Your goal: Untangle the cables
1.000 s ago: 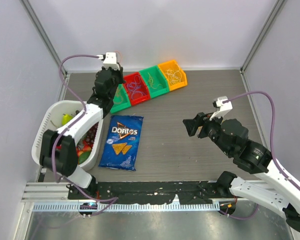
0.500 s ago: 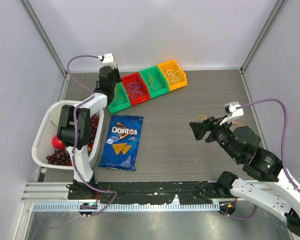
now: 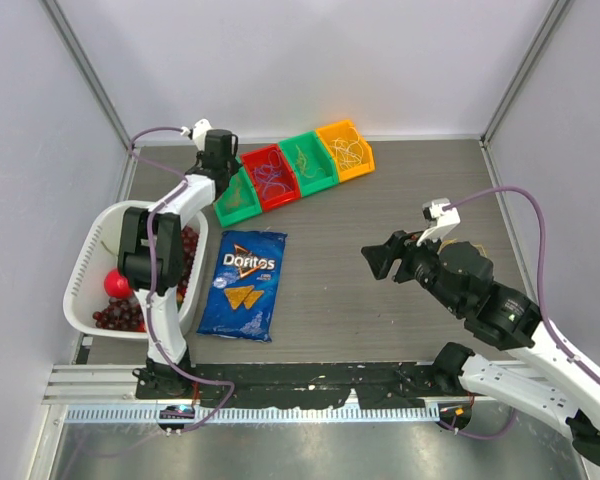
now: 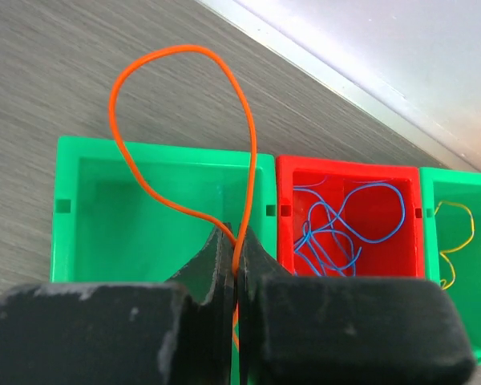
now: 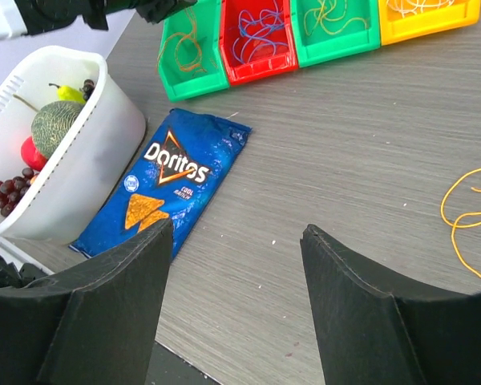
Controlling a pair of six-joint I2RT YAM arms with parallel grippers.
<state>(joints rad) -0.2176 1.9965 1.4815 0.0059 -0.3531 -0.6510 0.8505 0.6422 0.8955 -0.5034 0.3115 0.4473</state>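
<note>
Orange cable (image 4: 184,48) pinched in left tool (image 4: 235,239), apparently above green bin (image 4: 144,241)

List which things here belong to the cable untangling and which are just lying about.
Job: orange cable in left claw, blue cables, loose yellow cable, bins.
Lying about: Doritos bag, fruit basket.

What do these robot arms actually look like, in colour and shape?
The left arm and right arm mix white links with bulky black joints. A purple hose loops along each to a small white box at the wrist. The left gripper and right gripper each have two matte black wedge-shaped fingers. No markings show.
</note>
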